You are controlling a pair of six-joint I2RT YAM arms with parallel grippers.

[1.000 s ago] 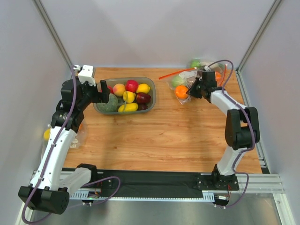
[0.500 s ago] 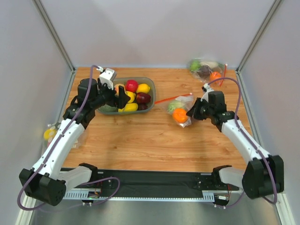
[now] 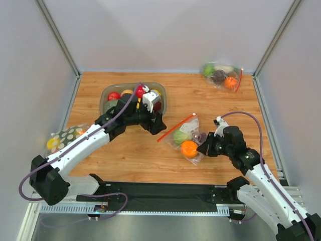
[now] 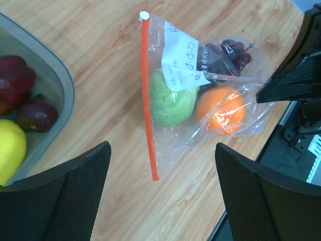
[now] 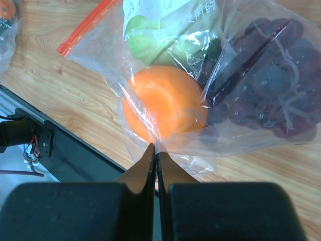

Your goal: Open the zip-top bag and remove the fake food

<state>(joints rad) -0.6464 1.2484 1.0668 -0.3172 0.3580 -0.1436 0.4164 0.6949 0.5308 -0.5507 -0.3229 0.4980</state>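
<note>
Top external view: the bag, at centre-right and likely limp, slippery film, is pinched at its lower edge by the right gripper; the left gripper, jaws spread, should take the stiffer zip.

Bare tabletop open along the strip side of the zip-top bag; fruit tub crowding beyond it, right gripper clamped on the opposite corner.
</note>
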